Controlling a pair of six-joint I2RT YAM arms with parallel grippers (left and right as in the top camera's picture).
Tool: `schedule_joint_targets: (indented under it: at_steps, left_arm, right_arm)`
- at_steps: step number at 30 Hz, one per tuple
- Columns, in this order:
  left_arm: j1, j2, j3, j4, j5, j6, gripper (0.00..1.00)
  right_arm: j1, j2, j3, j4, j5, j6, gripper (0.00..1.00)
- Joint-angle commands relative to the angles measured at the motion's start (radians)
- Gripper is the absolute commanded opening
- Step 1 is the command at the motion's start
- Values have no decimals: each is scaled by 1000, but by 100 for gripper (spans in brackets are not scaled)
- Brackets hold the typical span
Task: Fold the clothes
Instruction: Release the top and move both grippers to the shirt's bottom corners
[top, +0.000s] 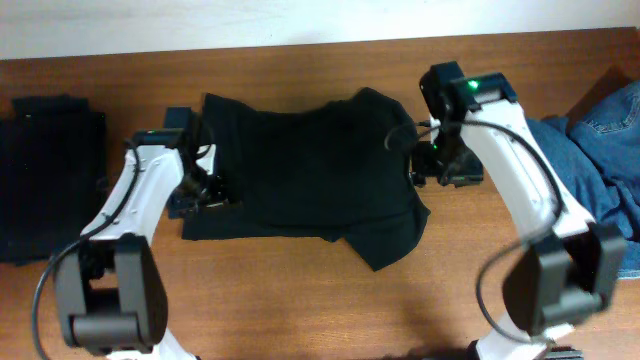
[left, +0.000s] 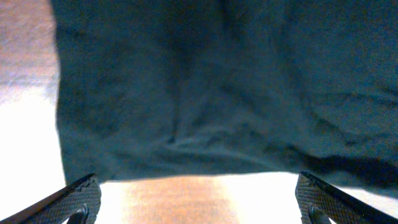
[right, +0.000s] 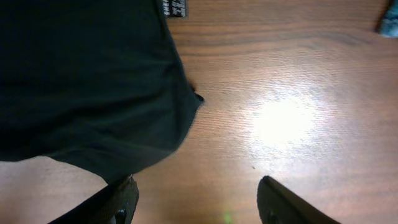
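Note:
One of the clothes, a plain black garment, lies spread and creased across the middle of the wooden table. My left gripper sits at its left edge. In the left wrist view the gripper is open, with bare wood between its fingers and the black cloth just beyond them. My right gripper is at the garment's right edge. In the right wrist view it is open over bare wood, and the cloth hangs just above its left finger.
A dark folded pile rests at the table's far left. Blue denim is heaped at the right edge, and a corner of it shows in the right wrist view. A small label sits on the garment's edge.

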Motion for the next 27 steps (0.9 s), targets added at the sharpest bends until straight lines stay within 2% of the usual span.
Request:
schedule_joint_targets:
  at_steps: [1, 4, 5, 6, 8, 17, 27]
  left_arm:
    - [11, -127, -24, -6, 55, 12, 100]
    - [1, -230, -70, 0, 49, 11, 99]
    - [-2, -261, -89, 10, 42, 3, 99]
    - [-2, -309, -126, 34, 21, -22, 99]
    - [-2, -355, -183, 82, 1, -37, 99]
    - [-2, -386, -400, 252, -13, -74, 99]
    - [1, -380, -431, 339, -163, -83, 98]
  right_arm:
    - [-5, -159, -92, 40, 43, 42, 68]
    - [-5, -288, -220, 117, 31, 66, 72]
    - [-5, -335, -274, 152, 6, 65, 75]
    - [-5, -385, -339, 193, -32, 65, 83]
    - [-5, -432, -418, 237, -66, 65, 87]
    - [-4, -447, -633, 402, -87, 64, 89]
    - [-4, -443, -752, 592, -164, 61, 89]
